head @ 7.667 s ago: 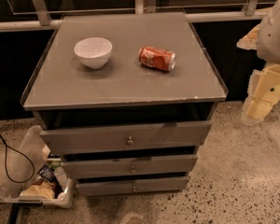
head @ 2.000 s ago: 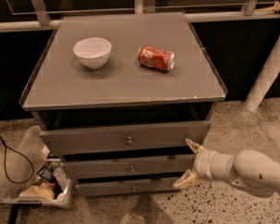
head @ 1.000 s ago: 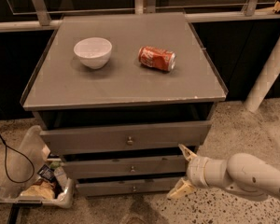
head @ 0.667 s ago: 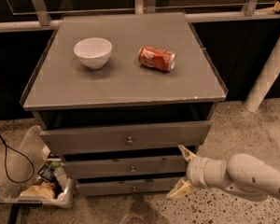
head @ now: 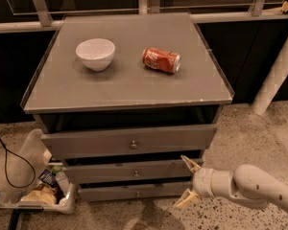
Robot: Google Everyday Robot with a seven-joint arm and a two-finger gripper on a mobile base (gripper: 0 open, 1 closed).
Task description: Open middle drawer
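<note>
The grey cabinet has three stacked drawers. The middle drawer [head: 134, 171] is a slim grey front with a tiny round knob [head: 136, 173] at its centre; it sits about flush with the drawer below. My gripper [head: 187, 182] hangs low at the right, in front of the middle drawer's right end. Its two cream fingers are spread apart, one fingertip [head: 186, 160] up by the drawer's right end and the other lower near the floor. Nothing is between them. The gripper is well right of the knob.
The top drawer [head: 129, 142] and bottom drawer [head: 134, 192] have knobs too. On the cabinet top [head: 125, 87] stand a white bowl [head: 95, 53] and a lying red can [head: 161, 60]. A clear bin [head: 33, 186] of packets and a black cable [head: 7, 162] lie at the left. A white post [head: 277, 75] leans at right.
My gripper has come down from high at the right, now nearer the middle drawer's right end. The drawers, bowl and can have not moved.
</note>
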